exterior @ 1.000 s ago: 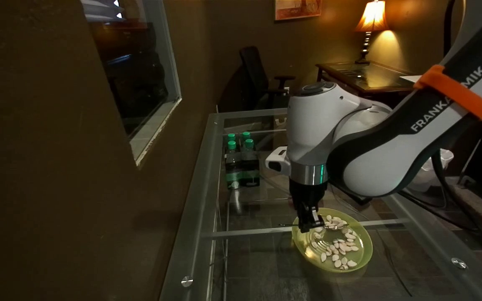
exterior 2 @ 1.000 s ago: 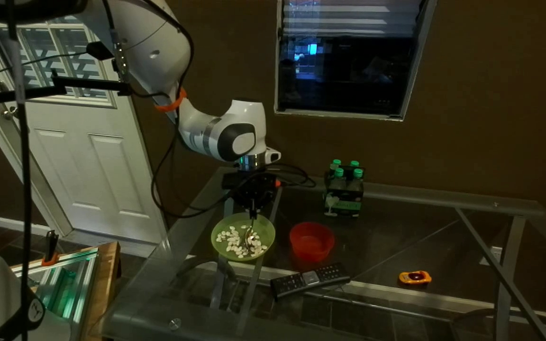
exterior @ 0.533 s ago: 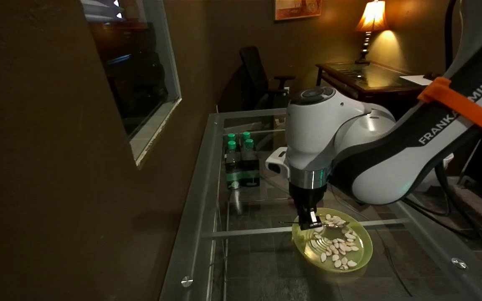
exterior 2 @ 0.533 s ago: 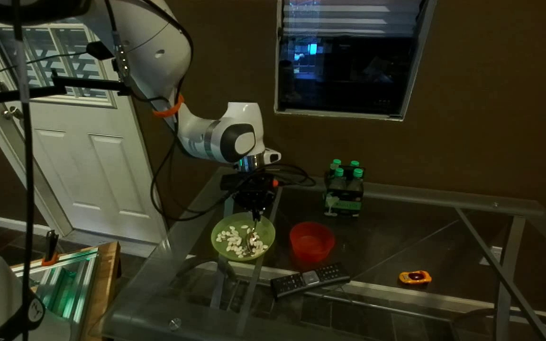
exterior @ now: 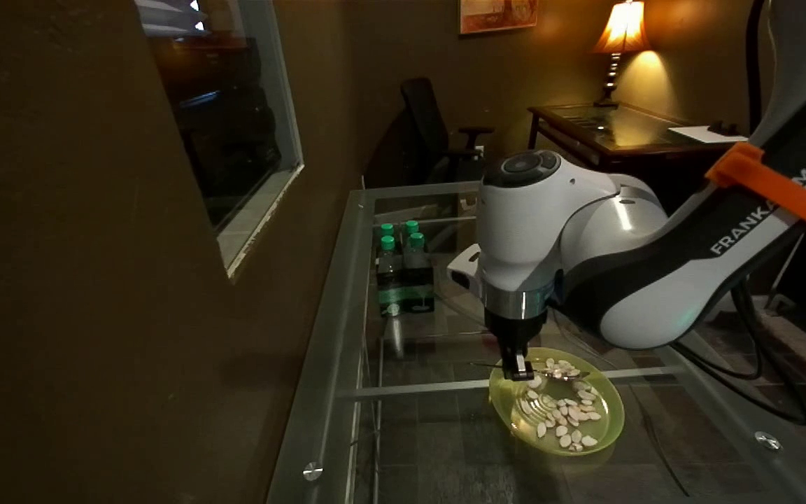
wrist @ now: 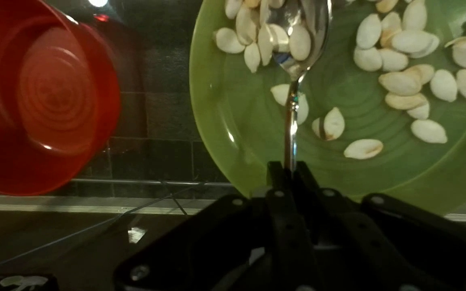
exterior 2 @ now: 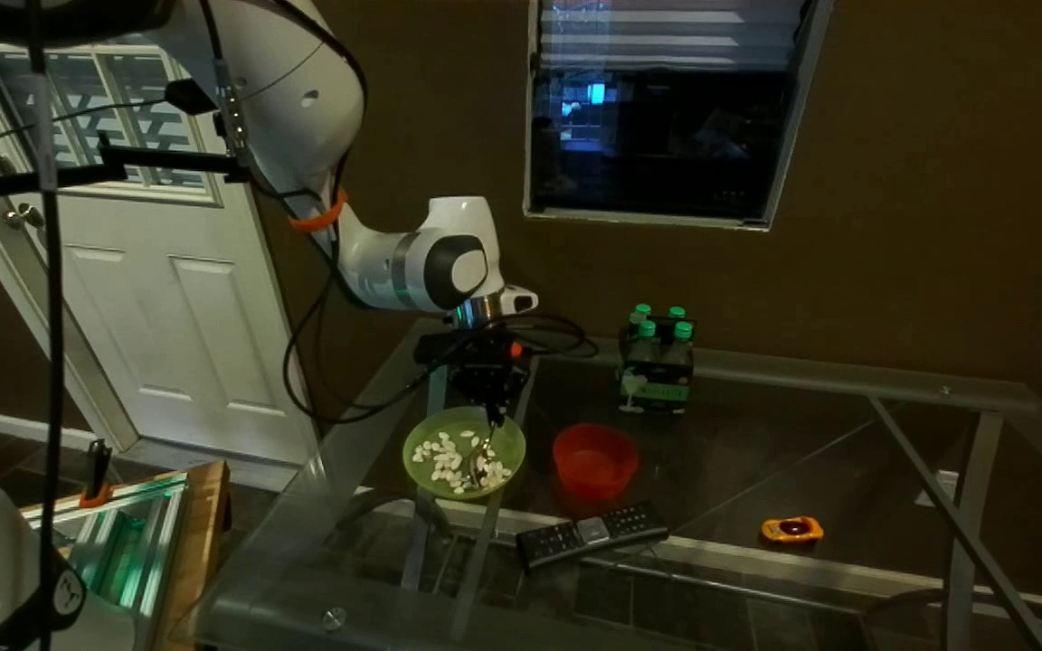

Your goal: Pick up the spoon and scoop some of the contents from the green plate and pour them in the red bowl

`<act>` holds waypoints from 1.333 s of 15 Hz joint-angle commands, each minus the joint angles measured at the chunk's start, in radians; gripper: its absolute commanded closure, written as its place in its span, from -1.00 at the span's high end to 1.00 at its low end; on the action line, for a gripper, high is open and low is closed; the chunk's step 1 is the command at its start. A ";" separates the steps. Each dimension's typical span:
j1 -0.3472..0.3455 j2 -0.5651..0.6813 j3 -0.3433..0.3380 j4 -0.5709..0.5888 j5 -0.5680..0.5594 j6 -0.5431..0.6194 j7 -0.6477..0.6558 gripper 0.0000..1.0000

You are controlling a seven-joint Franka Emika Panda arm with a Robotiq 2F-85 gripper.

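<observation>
My gripper [wrist: 289, 167] is shut on the thin handle of the silvery spoon [wrist: 292, 113], over the far rim of the green plate [wrist: 334, 171]. The spoon's bowl end lies among the whitish contents [wrist: 403, 83], and a few pieces show in it. The gripper [exterior: 518, 374] and the spoon [exterior 2: 482, 452] also show in the exterior views; the handle's rear end sticks out behind the fingers. The red bowl [wrist: 109, 81] stands beside the plate, apart from it, with no contents seen inside. It also shows in an exterior view [exterior 2: 595, 484].
A black remote [exterior 2: 592, 533] lies in front of the red bowl. A carton of green-capped bottles [exterior 2: 657, 375] stands behind it near the wall, and also shows here [exterior: 405, 276]. A yellow-orange toy-like object [exterior 2: 792, 530] lies farther along the glass table [exterior 2: 738, 597].
The gripper has shifted slightly and the arm has leaned a little. The spoon's handle end has shifted slightly, and its bowl end stays at the contents. Plate and red bowl have not moved.
</observation>
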 commanded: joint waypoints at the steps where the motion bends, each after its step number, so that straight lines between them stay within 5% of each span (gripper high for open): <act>1: 0.034 0.009 -0.034 0.012 -0.063 0.002 0.104 -0.95; 11: 0.082 0.007 -0.068 0.022 -0.182 -0.046 0.272 -0.95; 20: 0.077 0.017 -0.047 0.030 -0.189 -0.071 0.266 -0.95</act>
